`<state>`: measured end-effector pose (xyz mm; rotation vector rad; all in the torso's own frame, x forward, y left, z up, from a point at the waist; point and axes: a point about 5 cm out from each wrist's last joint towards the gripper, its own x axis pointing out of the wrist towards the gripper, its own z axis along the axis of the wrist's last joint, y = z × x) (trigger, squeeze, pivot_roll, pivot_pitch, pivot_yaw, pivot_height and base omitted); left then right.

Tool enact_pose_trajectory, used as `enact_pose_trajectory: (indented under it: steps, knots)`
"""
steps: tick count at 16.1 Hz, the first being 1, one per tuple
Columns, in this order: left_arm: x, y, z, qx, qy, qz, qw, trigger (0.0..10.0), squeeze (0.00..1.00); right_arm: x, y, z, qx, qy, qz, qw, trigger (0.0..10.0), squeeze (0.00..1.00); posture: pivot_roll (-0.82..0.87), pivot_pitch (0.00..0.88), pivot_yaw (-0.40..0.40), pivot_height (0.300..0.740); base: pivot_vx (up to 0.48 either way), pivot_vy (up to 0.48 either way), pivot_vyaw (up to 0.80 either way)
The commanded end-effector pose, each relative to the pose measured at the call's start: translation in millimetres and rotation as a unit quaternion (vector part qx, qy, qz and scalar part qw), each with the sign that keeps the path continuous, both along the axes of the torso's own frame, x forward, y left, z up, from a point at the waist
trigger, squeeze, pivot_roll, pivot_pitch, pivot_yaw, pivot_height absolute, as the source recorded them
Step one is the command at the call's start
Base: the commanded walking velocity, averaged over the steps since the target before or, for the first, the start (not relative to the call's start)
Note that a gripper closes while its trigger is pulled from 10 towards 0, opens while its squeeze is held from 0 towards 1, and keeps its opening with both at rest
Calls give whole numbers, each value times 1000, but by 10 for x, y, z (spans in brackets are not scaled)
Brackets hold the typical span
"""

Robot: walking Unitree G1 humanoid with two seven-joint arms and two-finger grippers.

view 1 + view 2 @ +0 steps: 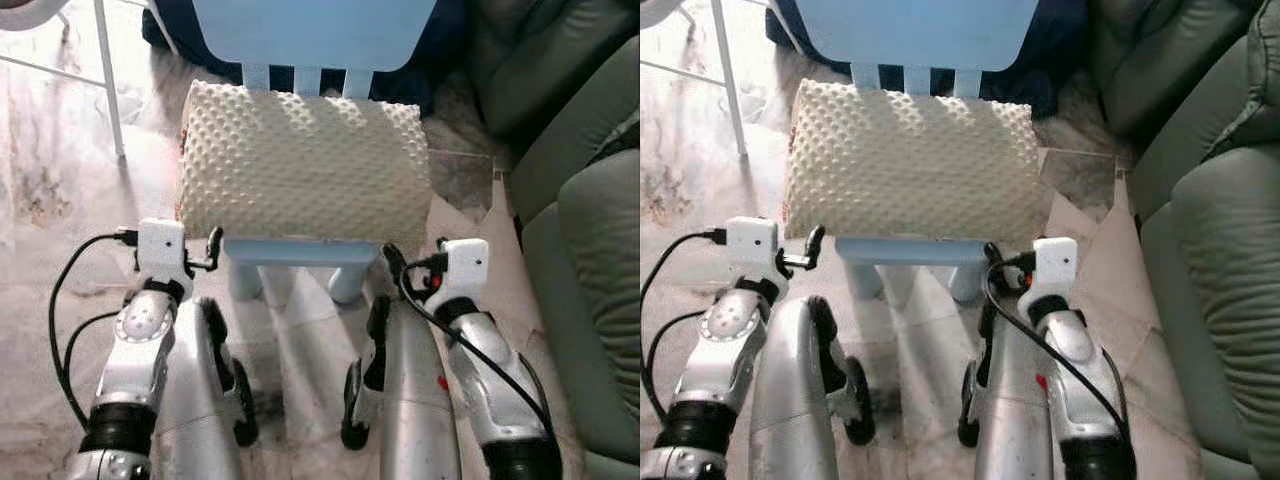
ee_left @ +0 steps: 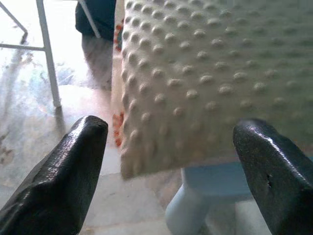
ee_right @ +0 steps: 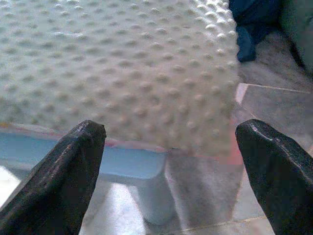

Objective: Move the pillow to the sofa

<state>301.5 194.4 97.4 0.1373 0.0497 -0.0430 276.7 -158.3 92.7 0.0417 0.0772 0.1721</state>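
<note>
A cream pillow (image 1: 300, 160) with a bumpy surface lies across the seat of a small light-blue chair (image 1: 300, 250). The grey-green sofa (image 1: 590, 250) stands to the right of the chair. My left gripper (image 1: 205, 260) is low in front of the pillow's left end. In the left wrist view, that gripper (image 2: 171, 126) is open, with the pillow's corner (image 2: 205, 78) just ahead of the gap between its fingers. My right gripper (image 1: 398, 268) is low in front of the right end. It is open too (image 3: 170, 126) and faces the pillow's lower edge (image 3: 122, 63).
The chair's blue backrest (image 1: 310, 30) rises behind the pillow. A white metal frame leg (image 1: 108, 80) stands at the left on the marbled floor (image 1: 60, 200). Dark blue fabric (image 1: 420, 60) lies behind the chair. A floor strip (image 1: 470, 190) separates chair and sofa.
</note>
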Motion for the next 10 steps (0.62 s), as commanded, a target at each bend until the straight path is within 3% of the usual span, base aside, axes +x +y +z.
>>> enact_pose_trajectory:
  steps: [1, 6, 10]
  knots:
    - [-28, 13, -43, 4, 9, 3, 1000, 10000, 0, -33, -30, -28, 3, 6, -7, 1000, 10000, 0, -86, 305, -71, 500, 244, 0, 0]
    - [-33, 7, -43, 4, 9, -3, 1000, 10000, 0, -21, -19, -35, 1, 8, -3, 1000, 10000, 0, -83, 304, -71, 500, 262, 0, 0]
    - [-52, 3, -49, 1, 7, 3, 1000, 10000, 0, -27, -9, -44, 5, 10, 2, 1000, 10000, 0, -82, 311, -75, 500, 0, 0, 0]
